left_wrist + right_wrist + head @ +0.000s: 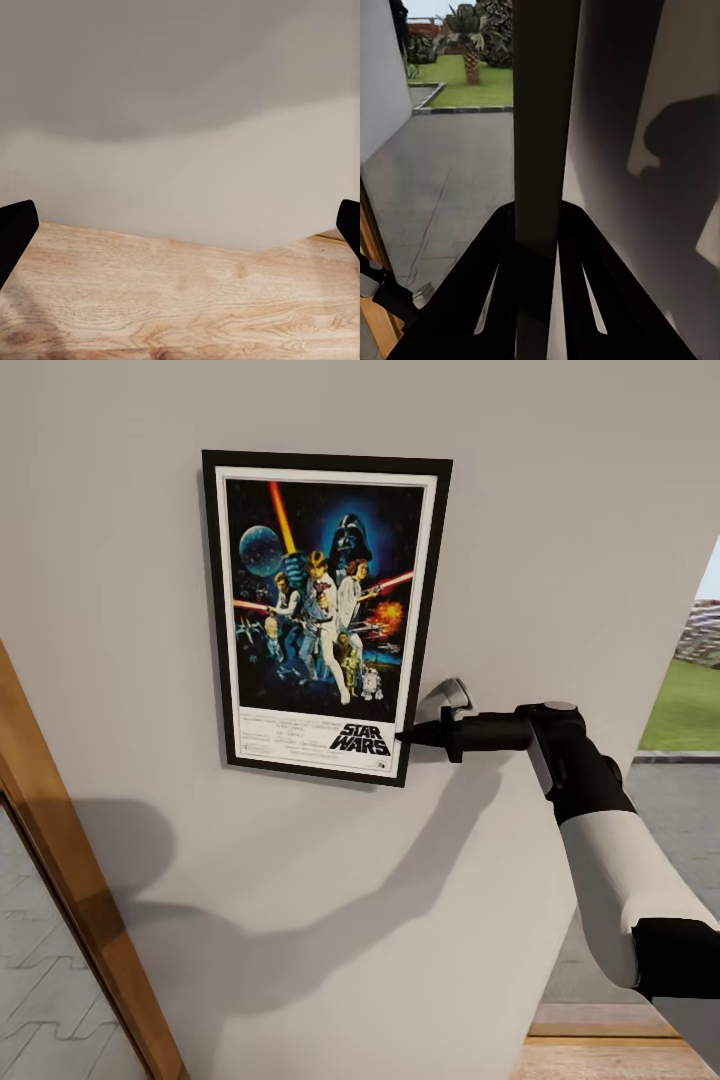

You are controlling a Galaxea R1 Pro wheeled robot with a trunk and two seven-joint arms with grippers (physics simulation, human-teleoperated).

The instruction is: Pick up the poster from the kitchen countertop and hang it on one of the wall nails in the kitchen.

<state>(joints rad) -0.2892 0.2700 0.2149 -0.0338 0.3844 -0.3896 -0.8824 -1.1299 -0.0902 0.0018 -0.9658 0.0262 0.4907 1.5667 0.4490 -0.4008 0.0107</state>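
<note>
Lower right of the head view: the white and black right arm rises toward centre frame, ending at the right end effector [410, 737].
Right end effector: clenched on the lower right edge of the poster [325, 615]; in the right wrist view its two dark fingers [484, 300] pinch the frame edge [544, 120], seen end-on.
Left end effector: in the left wrist view its fingertips [15, 229] sit wide apart at the frame's two sides, released and holding nothing, above a wooden floor [180, 300].
Centre of the head view: the poster lies flat against the grey wall [560, 540], slightly tilted, with its logo at the bottom.
Nail: hidden, so whether the poster hangs from one cannot be told.
Upper left of the right wrist view: paving, lawn and a palm outdoors.
Progress: pickup and carry look done; the poster is at the wall. Left, by my judgement: confirm it catches on the nail, then let go and draw the arm back.
</note>
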